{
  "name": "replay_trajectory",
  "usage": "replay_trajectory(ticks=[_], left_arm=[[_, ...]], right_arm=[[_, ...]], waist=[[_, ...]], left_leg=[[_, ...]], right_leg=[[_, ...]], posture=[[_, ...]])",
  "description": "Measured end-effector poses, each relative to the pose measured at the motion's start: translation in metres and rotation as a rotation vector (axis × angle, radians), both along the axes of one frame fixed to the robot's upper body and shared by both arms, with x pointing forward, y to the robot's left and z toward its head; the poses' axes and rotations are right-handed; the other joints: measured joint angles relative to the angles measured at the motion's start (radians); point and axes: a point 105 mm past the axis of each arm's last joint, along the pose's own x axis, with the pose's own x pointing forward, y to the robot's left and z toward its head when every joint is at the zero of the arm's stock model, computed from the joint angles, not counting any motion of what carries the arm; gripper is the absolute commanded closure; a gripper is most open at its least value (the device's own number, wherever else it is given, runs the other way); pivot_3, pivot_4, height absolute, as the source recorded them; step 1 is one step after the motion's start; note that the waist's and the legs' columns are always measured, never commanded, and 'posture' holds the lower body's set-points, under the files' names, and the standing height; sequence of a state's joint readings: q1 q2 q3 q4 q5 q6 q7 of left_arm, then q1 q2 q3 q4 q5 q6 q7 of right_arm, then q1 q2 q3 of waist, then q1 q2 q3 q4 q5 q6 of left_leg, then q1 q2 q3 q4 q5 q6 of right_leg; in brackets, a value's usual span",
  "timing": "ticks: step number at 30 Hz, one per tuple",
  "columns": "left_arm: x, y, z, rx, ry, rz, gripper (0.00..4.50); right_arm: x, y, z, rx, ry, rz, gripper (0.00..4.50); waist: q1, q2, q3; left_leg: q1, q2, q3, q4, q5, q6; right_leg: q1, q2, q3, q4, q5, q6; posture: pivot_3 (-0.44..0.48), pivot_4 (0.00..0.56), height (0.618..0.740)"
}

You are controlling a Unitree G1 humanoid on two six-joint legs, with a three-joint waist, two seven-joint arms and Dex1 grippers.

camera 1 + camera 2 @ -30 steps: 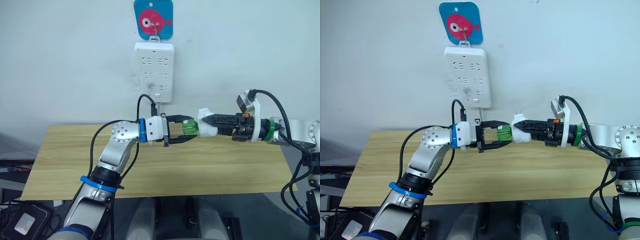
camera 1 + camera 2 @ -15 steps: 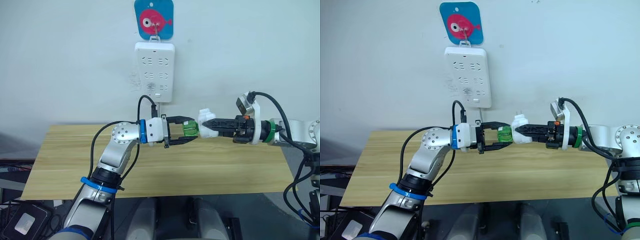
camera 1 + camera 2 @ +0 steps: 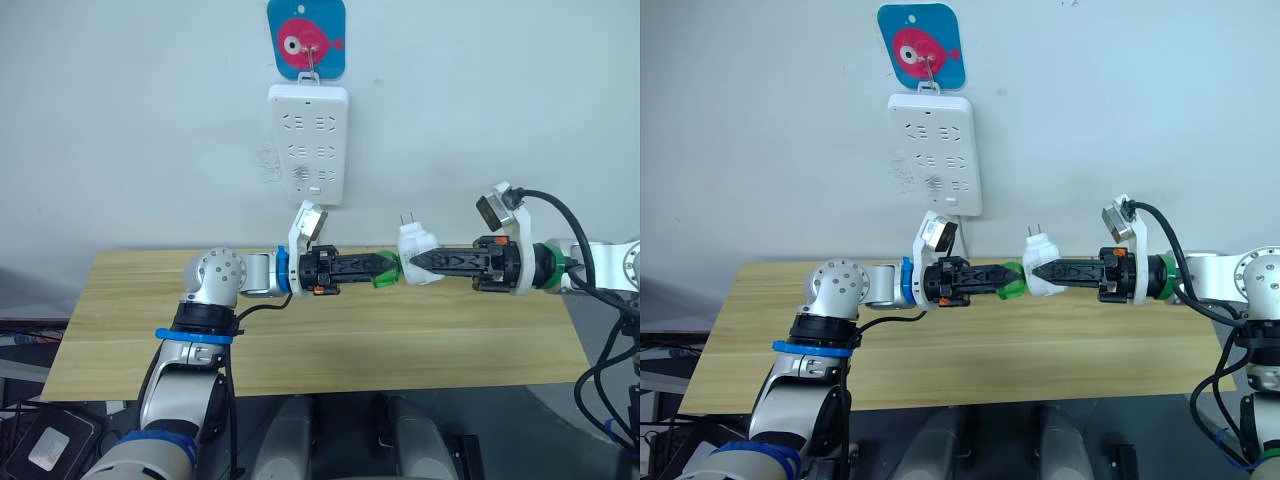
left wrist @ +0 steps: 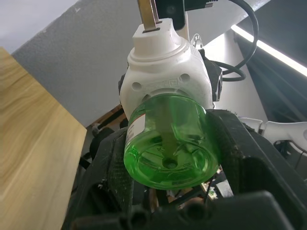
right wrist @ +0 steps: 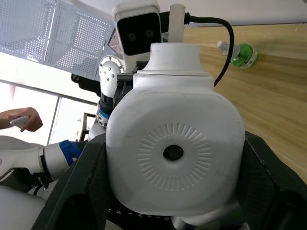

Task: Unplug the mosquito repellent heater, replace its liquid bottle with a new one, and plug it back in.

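**Bottle being twisted off the heater, held between both claws above the bench**

The mosquito repellent heater [image 3: 417, 246] is unplugged and held in mid-air in the right claw [image 3: 414, 262], whose fingers pinch its white body from both sides, plug prongs pointing up. Directly across from it, the left claw [image 3: 385, 268] is closed on the green liquid bottle [image 3: 385, 271], which is still seated in the heater's underside; the left wrist view shows the bottle [image 4: 169, 146] gripped between the two black fingers [image 4: 242, 153]. The power strip [image 3: 308, 142] hangs on the wall above and behind both claws. In the right wrist view, a second green bottle [image 5: 242, 53] lies on the bench [image 5: 273, 86] beyond the heater.

Risks, as I judge them: the bottle is smooth and round, so the left claw could slip around it instead of turning it. If the right claw's grip is weak, the heater may rotate with the bottle and the thread will not loosen. Pulling apart before the thread is free could jerk the heater out of the right claw, or tip liquid out once the bottle comes away.

Compared with a second ago, the left wrist has rolled: its fingers were then already around the bottle, and still are, now with the wrist camera turned upward. The heater has also turned, its prongs now more upright.
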State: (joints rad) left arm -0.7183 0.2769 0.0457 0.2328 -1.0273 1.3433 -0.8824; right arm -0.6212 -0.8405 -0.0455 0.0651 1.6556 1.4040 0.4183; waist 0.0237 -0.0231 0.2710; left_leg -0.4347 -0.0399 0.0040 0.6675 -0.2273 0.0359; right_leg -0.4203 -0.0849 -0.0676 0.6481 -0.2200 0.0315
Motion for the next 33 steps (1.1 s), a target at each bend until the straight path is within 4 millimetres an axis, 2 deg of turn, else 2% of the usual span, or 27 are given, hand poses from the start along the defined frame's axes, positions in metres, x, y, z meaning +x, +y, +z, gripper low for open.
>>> replay_trajectory(ticks=[3, 4, 8, 10, 12, 14, 16, 18, 22, 26, 33], left_arm=[[0.003, 0.004, -0.004, -0.004, -0.002, 0.051, 0.20], [0.005, 0.006, -0.004, -0.003, -0.013, 0.075, 0.03], [0.010, 0.031, -0.001, 0.067, -0.204, 0.214, 0.03], [0.009, 0.048, -0.001, 0.159, -0.416, 0.281, 0.03], [-0.004, 0.054, -0.010, 0.256, -0.707, 0.261, 0.03], [-0.012, 0.051, -0.022, 0.303, -0.934, 0.235, 0.03], [-0.012, 0.045, -0.030, 0.349, -1.255, 0.260, 0.03], [-0.011, 0.040, -0.031, 0.372, -1.516, 0.281, 0.03], [-0.007, 0.023, -0.026, 0.348, -1.898, 0.314, 0.03], [-0.008, 0.010, -0.013, 0.271, -2.116, 0.334, 0.03], [-0.004, 0.000, -0.015, 0.212, -2.234, 0.315, 0.03]], right_arm=[[0.001, 0.002, -0.013, -0.016, 0.040, -0.014, 1.53], [0.002, 0.001, -0.016, -0.017, 0.055, -0.024, 1.53], [0.006, -0.012, -0.018, -0.009, 0.078, -0.080, 1.53], [0.009, -0.020, -0.019, 0.006, 0.097, -0.116, 1.53], [0.011, -0.024, -0.020, 0.019, 0.110, -0.137, 1.53], [0.014, -0.028, -0.019, 0.033, 0.116, -0.158, 1.53], [0.016, -0.029, -0.020, 0.049, 0.125, -0.166, 1.53], [0.016, -0.026, -0.022, 0.062, 0.137, -0.157, 1.53], [0.015, -0.019, -0.022, 0.070, 0.148, -0.132, 1.53], [0.014, -0.013, -0.014, 0.082, 0.134, -0.104, 1.53], [0.009, -0.002, -0.005, 0.117, 0.122, -0.064, 1.53]], waist=[[0.001, 0.000, 0.000], [0.001, 0.000, 0.000], [0.000, 0.000, 0.000], [0.000, 0.000, 0.000], [0.001, 0.001, 0.000], [0.007, 0.001, -0.001], [0.019, 0.001, -0.001], [0.031, 0.001, -0.001], [0.042, 0.001, -0.001], [0.041, 0.001, -0.001], [0.036, 0.001, -0.001]], left_leg=[[0.000, 0.000, 0.000, 0.000, 0.000, 0.000], [0.000, 0.000, 0.000, 0.000, 0.000, 0.000], [0.000, 0.000, 0.001, -0.001, 0.000, 0.000], [0.000, 0.000, 0.002, -0.002, 0.000, 0.000], [0.001, 0.000, 0.003, -0.003, 0.000, -0.001], [0.001, -0.001, 0.004, -0.003, 0.000, 0.000], [0.001, -0.001, 0.003, -0.003, -0.001, 0.001], [0.001, 0.000, 0.003, -0.003, -0.001, 0.002], [0.000, 0.000, 0.003, -0.002, -0.002, 0.004], [0.000, -0.001, 0.004, -0.002, -0.003, 0.005], [0.000, -0.001, 0.004, -0.001, -0.002, 0.005]], right_leg=[[0.000, -0.001, 0.000, 0.000, 0.000, 0.000], [0.000, -0.001, 0.000, 0.000, 0.000, 0.000], [0.000, -0.001, 0.001, -0.001, 0.000, -0.001], [-0.001, -0.002, 0.001, -0.002, 0.001, -0.002], [0.000, -0.002, 0.002, -0.003, 0.001, -0.002], [0.000, -0.003, 0.002, -0.004, 0.001, -0.002], [0.000, -0.004, 0.001, -0.005, 0.003, -0.004], [-0.001, -0.004, 0.000, -0.005, 0.003, -0.004], [-0.001, -0.005, 0.000, -0.005, 0.004, -0.003], [-0.001, -0.005, 0.000, -0.005, 0.004, -0.002], [0.000, -0.004, -0.001, -0.003, 0.005, -0.002]], posture=[[0.076, 0.219, 0.740], [0.076, 0.219, 0.740], [0.078, 0.224, 0.740], [0.087, 0.223, 0.740], [0.093, 0.225, 0.740], [0.096, 0.225, 0.740], [0.100, 0.225, 0.740], [0.105, 0.225, 0.740], [0.105, 0.225, 0.740], [0.105, 0.225, 0.740], [0.085, 0.216, 0.740]])
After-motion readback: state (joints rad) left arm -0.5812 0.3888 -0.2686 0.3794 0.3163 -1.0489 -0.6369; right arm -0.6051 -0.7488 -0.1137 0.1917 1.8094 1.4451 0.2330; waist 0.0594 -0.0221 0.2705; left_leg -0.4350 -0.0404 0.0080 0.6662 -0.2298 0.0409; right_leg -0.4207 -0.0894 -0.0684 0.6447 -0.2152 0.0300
